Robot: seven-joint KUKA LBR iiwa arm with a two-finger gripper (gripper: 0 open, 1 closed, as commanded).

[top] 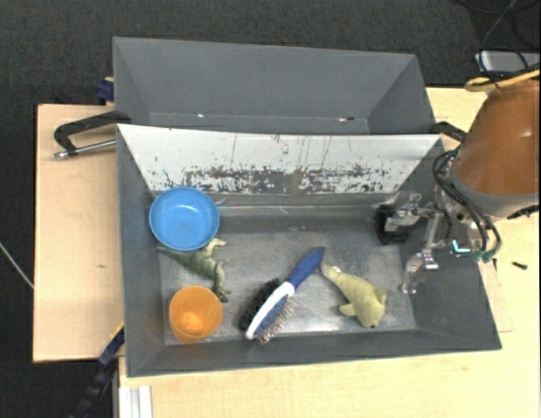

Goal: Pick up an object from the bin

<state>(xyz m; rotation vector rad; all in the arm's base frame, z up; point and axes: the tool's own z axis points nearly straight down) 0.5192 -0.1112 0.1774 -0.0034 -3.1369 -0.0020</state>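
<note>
The gripper [415, 277] hangs at the right of the frame, low inside the bin [138, 233], close to the bin's right wall and over a bare patch of grey floor. Whether it is released or clenched cannot be told from this angle. Above it, at the right edge of the frame, sits the arm's orange cover [505, 146], with cables [466, 225] looping down to the wrist.

The nearest thing to the gripper is a pale yellow-green plush seal [359, 299]. It lies on the floor at the lower right of the bin, to the lower left of the gripper and apart from it, with bare floor between the two.

Just left of the seal lies a brush [283, 294], set on a slant. Its blue handle points to the upper right, towards the seal's thin end, and its dark bristled head rests near the front wall. Handle and seal are near each other but look apart.

The rest lies at the left of the bin, well apart from the gripper. A blue bowl [184, 218] sits upright at the upper left of the floor, an orange cup [196, 312] stands at the lower left, and a green dinosaur [205, 264] lies between them, just beside both.
</note>
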